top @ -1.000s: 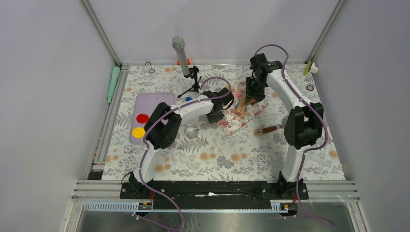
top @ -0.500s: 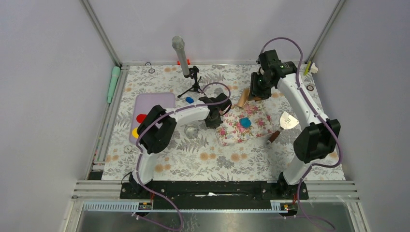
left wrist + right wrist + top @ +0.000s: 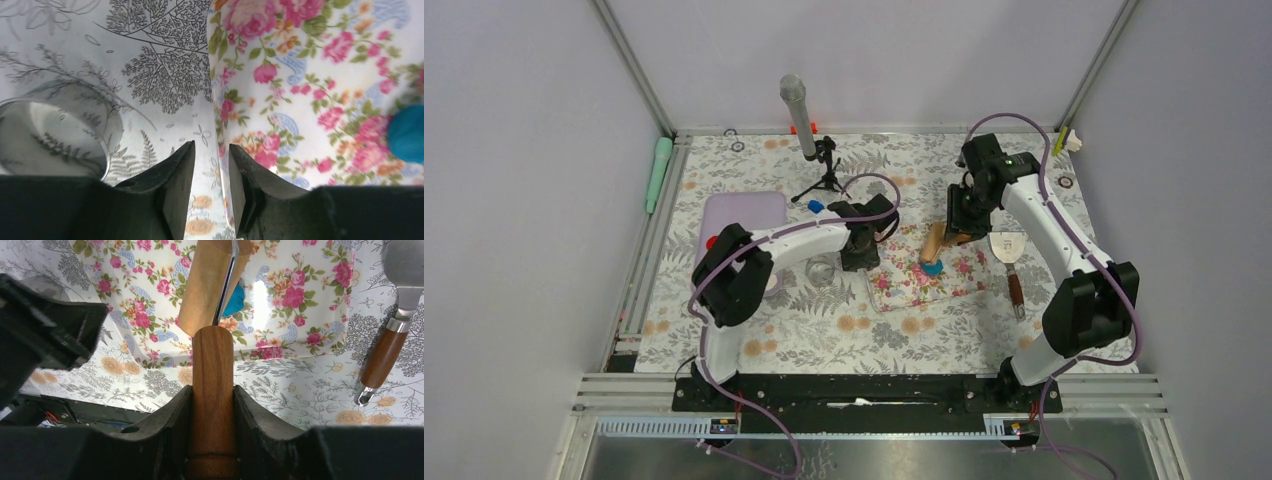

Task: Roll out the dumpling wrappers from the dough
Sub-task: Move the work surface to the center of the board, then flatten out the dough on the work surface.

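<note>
The dough (image 3: 932,266) is a small blue lump on the pink floral mat (image 3: 964,285). My right gripper (image 3: 951,222) is shut on the handle of the wooden roller (image 3: 212,390). The roller's drum (image 3: 210,287) is tilted down over the dough (image 3: 235,300), and whether they touch I cannot tell. My left gripper (image 3: 211,170) is open, low at the mat's left edge (image 3: 220,135). That edge runs through the gap between the fingers, apart from the dough (image 3: 407,140). The dumpling wrappers are partly in view on the purple tray.
A wooden-handled spatula (image 3: 1009,258) lies just right of the mat. A clear glass ring (image 3: 821,268) stands left of my left gripper. Further left is a purple tray (image 3: 742,212) holding a red disc. A small blue piece (image 3: 815,206) and a microphone tripod (image 3: 826,175) are behind.
The right arm carried the roller from the mat's far edge forward onto the dough. The left jaws closed, then reopened. The mat turned and the spatula shifted round to its right.
</note>
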Robot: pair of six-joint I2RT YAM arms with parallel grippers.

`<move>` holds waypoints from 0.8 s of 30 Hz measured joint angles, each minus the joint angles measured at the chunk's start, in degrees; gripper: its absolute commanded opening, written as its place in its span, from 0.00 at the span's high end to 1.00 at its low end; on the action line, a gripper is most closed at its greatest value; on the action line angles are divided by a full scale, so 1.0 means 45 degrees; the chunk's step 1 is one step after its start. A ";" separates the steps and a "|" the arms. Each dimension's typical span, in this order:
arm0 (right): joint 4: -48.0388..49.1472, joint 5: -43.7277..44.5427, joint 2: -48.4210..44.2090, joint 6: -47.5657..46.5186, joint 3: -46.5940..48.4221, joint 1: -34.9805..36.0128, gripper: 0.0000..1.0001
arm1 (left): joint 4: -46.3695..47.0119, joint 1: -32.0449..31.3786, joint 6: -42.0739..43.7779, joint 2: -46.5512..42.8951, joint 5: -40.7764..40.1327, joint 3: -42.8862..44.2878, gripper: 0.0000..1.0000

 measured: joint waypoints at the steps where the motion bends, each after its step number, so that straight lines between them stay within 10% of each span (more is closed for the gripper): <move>1: -0.0039 0.0010 -0.0049 -0.0136 -0.0034 -0.0005 1.00 | -0.0049 0.0000 0.0107 -0.0257 -0.0024 -0.0049 0.60; 24: -0.1530 0.0593 0.1773 -0.0738 0.0840 0.0015 1.00 | 0.0646 0.0253 0.3837 -0.7781 0.0840 -0.2210 0.45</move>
